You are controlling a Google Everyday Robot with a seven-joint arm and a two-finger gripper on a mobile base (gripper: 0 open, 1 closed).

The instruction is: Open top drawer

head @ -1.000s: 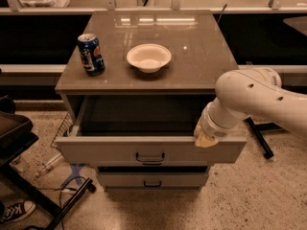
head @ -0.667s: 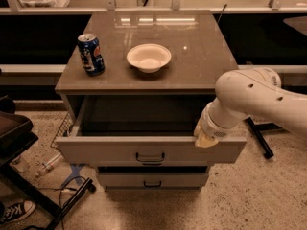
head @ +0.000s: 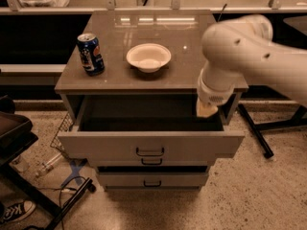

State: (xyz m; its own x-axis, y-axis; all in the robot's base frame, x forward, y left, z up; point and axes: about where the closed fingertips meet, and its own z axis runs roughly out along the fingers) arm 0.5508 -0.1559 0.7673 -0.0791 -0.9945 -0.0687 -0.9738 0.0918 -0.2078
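- My gripper (head: 207, 109) hangs over the 3 o'clock end of the top drawer (head: 192, 145), close to its right wall. It may be touching, but shadow hides the gap. I cannot tell whether the gripper is open or closed.
- The drawer stands pulled well out of the cabinet (head: 158, 28). Its front runs 9 to 3 o'clock, and its handle (head: 150, 152) lies at about 8 o'clock from the gripper.
- On the cabinet top a can (head: 90, 53) and a bowl (head: 148, 56) sit apart, and the floor (head: 268, 195) below is speckled.

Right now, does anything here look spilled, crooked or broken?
Nothing stands out. The can and bowl stand upright, the top drawer is pulled out straight, and the gripper hangs over its right side. Nothing is spilled.
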